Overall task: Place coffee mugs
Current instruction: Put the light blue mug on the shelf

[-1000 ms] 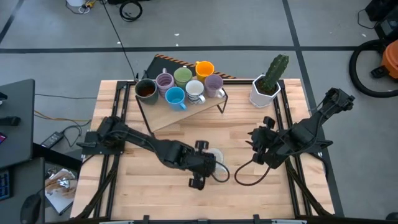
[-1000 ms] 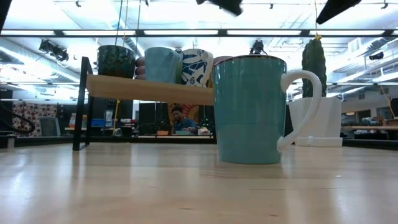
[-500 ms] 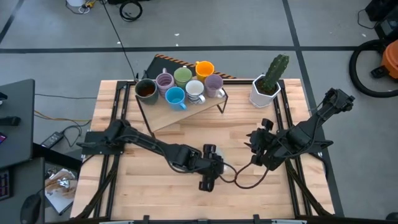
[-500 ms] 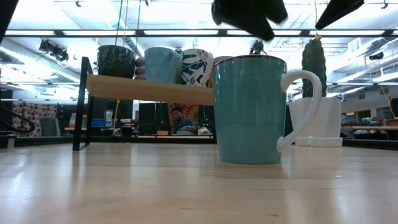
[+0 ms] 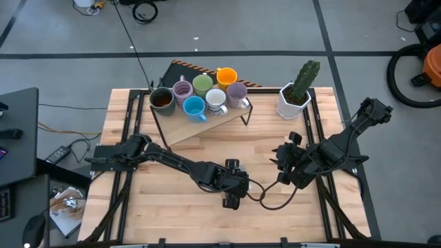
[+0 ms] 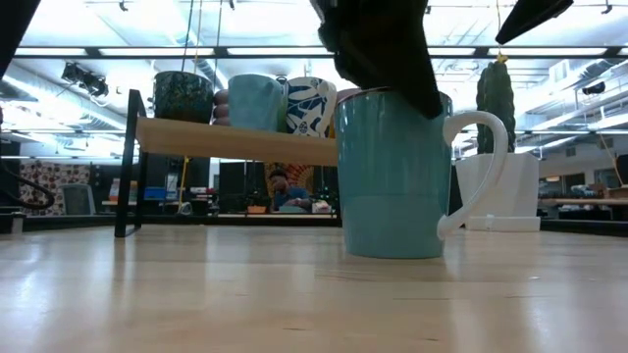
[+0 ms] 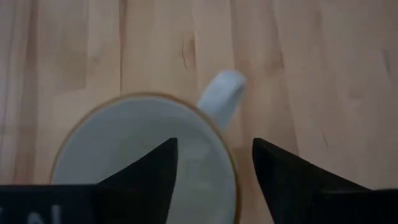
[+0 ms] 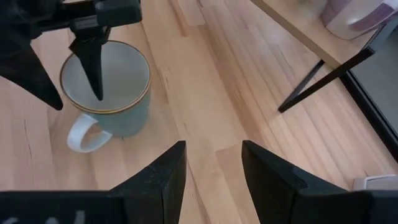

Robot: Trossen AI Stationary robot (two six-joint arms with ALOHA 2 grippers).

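A teal mug [image 8: 109,93] with a white handle [image 8: 81,138] and a gold rim stands upright on the table near its middle. In the high view my left gripper [image 5: 233,187] hides it. The left gripper [image 7: 214,146] is open and points down over the mug's rim beside the handle. One finger [image 8: 94,68] reaches inside the mug and the other [image 8: 37,81] stands outside the wall. I see no touch. Seven more mugs [image 5: 200,93] stand on a wooden rack [image 5: 207,120] at the far side. My right gripper [image 8: 211,165] waits open to the right of the mug.
A white faceted pot with a cactus [image 5: 296,96] stands at the far right of the table. My arms' own black cables loop [image 5: 272,196] above the wood between the two grippers. Bare wood lies in front of the rack [image 6: 235,142] and along the near edge.
My left gripper has moved a little toward the table's right edge and come down over the teal mug, its fingers now straddling the wall. The mug has stayed in place.
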